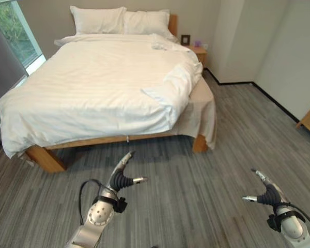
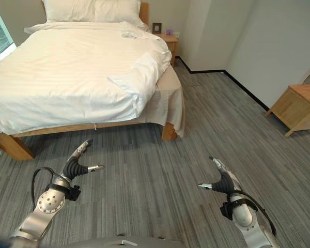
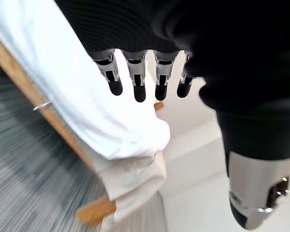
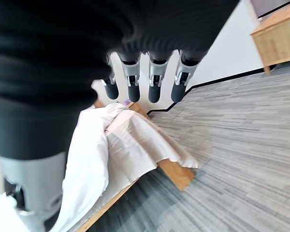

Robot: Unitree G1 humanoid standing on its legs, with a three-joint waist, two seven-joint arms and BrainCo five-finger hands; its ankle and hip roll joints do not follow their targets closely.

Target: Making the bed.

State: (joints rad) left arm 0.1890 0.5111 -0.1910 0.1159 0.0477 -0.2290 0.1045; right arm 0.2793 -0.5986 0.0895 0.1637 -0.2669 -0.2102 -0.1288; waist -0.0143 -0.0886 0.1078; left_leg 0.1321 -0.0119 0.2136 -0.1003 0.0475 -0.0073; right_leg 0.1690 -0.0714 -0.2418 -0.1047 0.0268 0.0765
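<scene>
A wooden bed (image 1: 44, 159) stands ahead, covered by a white striped duvet (image 1: 93, 82). The duvet's right-hand corner is folded back (image 1: 168, 90) onto itself, baring a beige sheet (image 1: 201, 106) that hangs down the bed's right side. Two white pillows (image 1: 119, 21) lie at the headboard. My left hand (image 1: 121, 178) hovers over the floor in front of the bed, open and holding nothing. My right hand (image 1: 268, 195) is further right above the carpet, also open and empty. In the left wrist view the straight fingers (image 3: 137, 79) point at the folded corner (image 3: 135, 135).
Grey striped carpet (image 1: 196, 175) lies between me and the bed. A wooden nightstand (image 1: 199, 51) stands at the head of the bed on its right. Another wooden cabinet (image 2: 297, 106) is by the right wall. A window (image 1: 13, 31) is on the left.
</scene>
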